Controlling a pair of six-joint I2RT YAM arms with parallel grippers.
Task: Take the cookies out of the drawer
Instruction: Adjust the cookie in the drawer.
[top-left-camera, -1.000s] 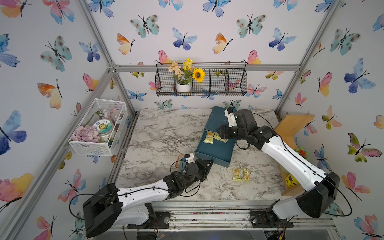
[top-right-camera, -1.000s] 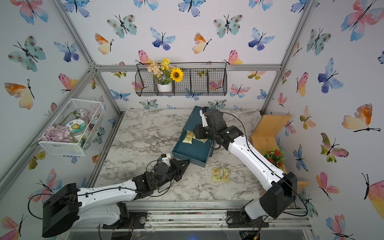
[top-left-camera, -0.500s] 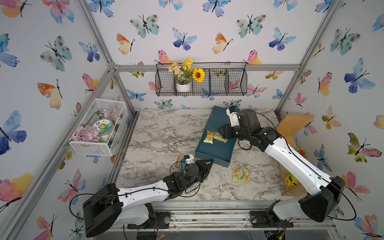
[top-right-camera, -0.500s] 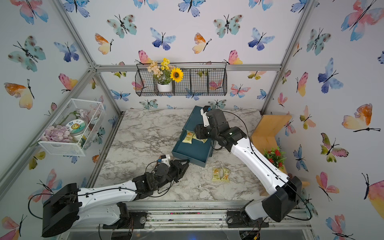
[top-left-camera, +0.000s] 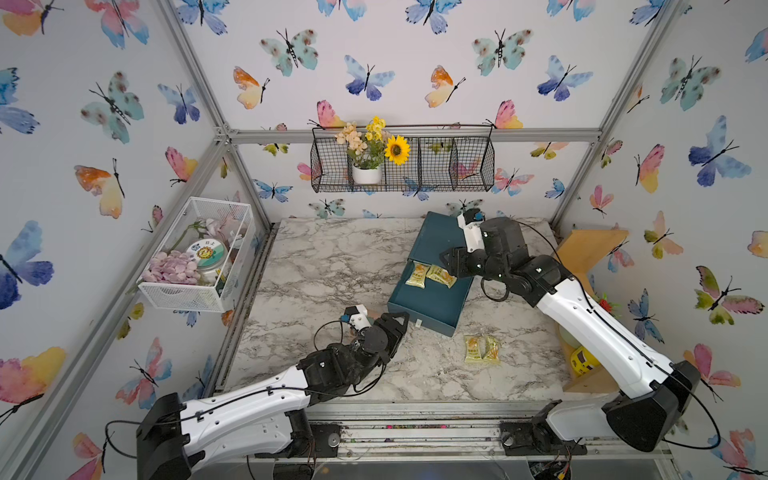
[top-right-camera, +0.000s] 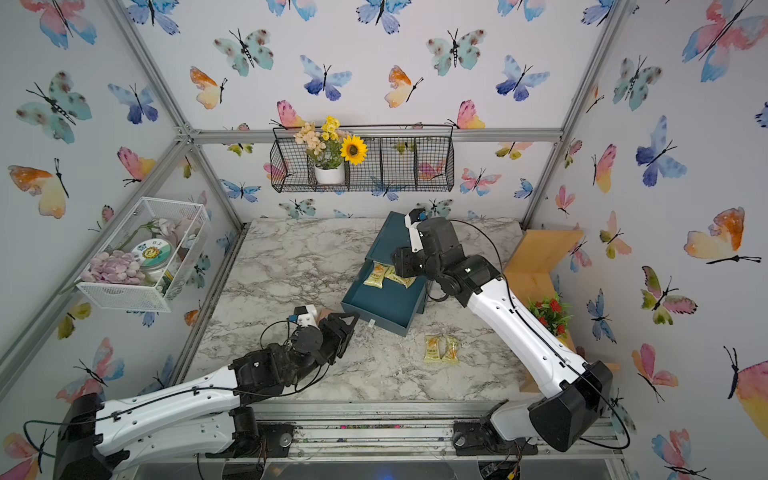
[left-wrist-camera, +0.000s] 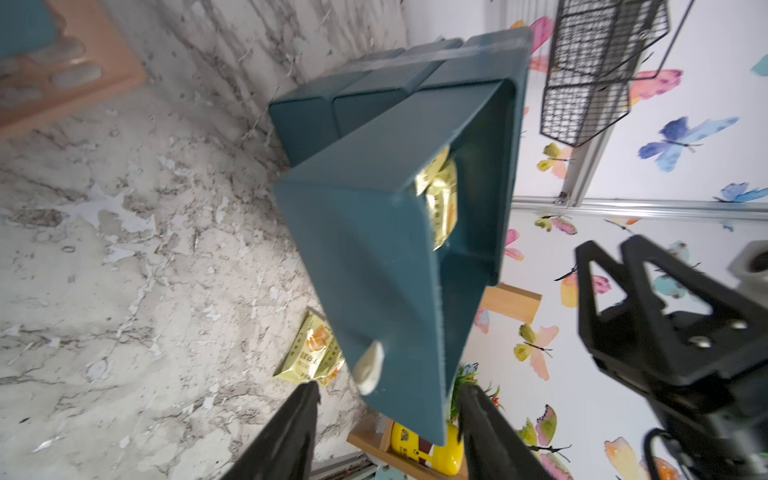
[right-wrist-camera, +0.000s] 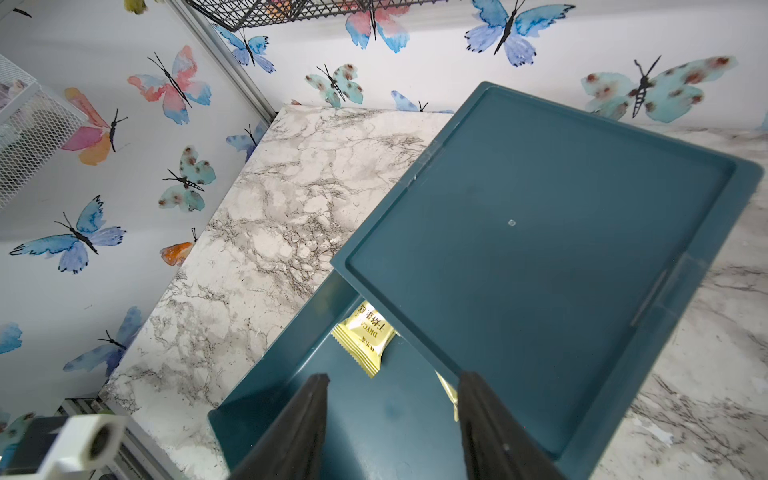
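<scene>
Left gripper (top-left-camera: 402, 323): a second ago my jaws were shut at the drawer's white knob (left-wrist-camera: 369, 368). They now stand about half apart and hold nothing. In the left wrist view the fingertips (left-wrist-camera: 309, 390) sit just short of the knob, at 6 o'clock of the drawer (top-left-camera: 432, 305) front. Right gripper (right-wrist-camera: 392, 382): jaws are a touch wider than before, roughly half open and empty, poised over the drawer's inner end beside the cabinet (right-wrist-camera: 540, 249) edge, its position barely changed. Cookies (top-left-camera: 417, 275): two yellow packets lie on the drawer floor, unmoved, at its 12 o'clock end. In the right wrist view one lies just ahead of my fingertips, and the other shows only a corner beside one finger. Loose pair (top-left-camera: 482, 349): these stay side by side on the table (top-left-camera: 332, 266), at 4 o'clock of the drawer, clear of both grippers.
</scene>
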